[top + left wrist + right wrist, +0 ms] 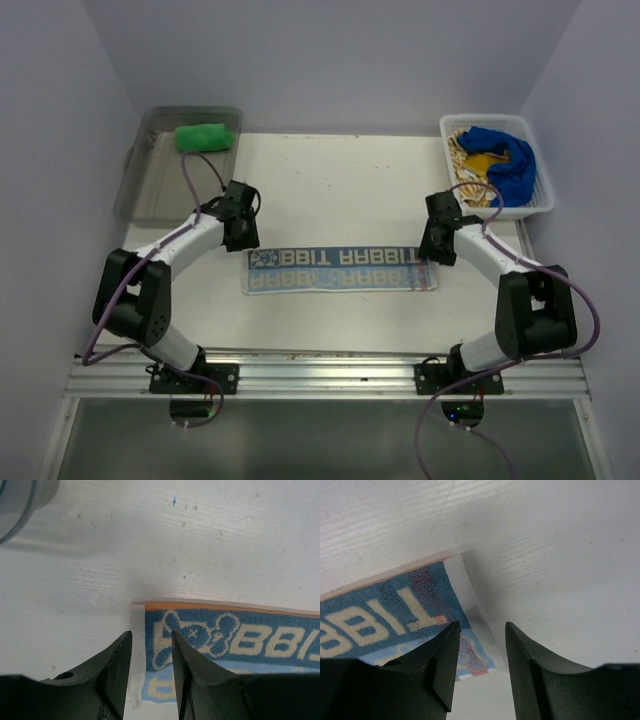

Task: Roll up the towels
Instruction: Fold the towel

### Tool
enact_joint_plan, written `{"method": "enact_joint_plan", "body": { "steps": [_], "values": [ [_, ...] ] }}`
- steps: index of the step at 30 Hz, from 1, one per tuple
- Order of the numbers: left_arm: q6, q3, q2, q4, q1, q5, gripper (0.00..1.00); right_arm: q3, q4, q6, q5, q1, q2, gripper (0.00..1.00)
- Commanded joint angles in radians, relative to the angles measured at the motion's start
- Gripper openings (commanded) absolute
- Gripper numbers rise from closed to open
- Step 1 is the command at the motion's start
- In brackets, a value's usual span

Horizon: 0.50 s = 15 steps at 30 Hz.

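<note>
Open tabletop (340, 190) lies between the grey tub (128, 180) and white basket (520, 213)

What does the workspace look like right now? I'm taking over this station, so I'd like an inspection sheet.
Surface: white table, a few small marks.
Job's things: printed towel flat in a long strip mid-table, not rolled; green towel rolled in clear bin; blue towel and yellow towel bunched in white basket.
Clutter: nothing seen.
Grippers: left gripper open over the strip's left end; right gripper open over its right end.
Cables: purple cables loop along both arms.
Surroundings: plain walls; metal rail at near edge.
</note>
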Motion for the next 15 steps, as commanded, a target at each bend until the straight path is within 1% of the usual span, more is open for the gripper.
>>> {"method": "enact_joint_plan", "body": {
  "steps": [1,2,5,10,14,15],
  "values": [
    [0.000,0.031,-0.037,-0.022,0.007,-0.019,0.41,-0.022,-0.014,-0.026,-0.021,-0.026,0.001,0.46],
    [0.000,0.026,-0.039,-0.022,0.007,-0.017,0.41,-0.023,-0.004,-0.028,-0.034,-0.029,0.011,0.48],
    [0.002,0.019,-0.054,-0.025,0.007,-0.014,0.41,-0.020,0.006,-0.040,-0.090,-0.041,0.060,0.48],
    [-0.007,0.006,-0.066,-0.049,0.007,-0.036,0.41,-0.036,0.054,-0.033,-0.164,-0.050,0.129,0.46],
    [-0.020,-0.020,-0.075,-0.048,0.010,-0.030,0.42,-0.040,0.082,-0.020,-0.198,-0.052,0.164,0.38],
    [-0.021,-0.024,-0.075,-0.048,0.011,-0.031,0.42,-0.042,0.085,-0.016,-0.201,-0.053,0.164,0.31]
  ]
}}
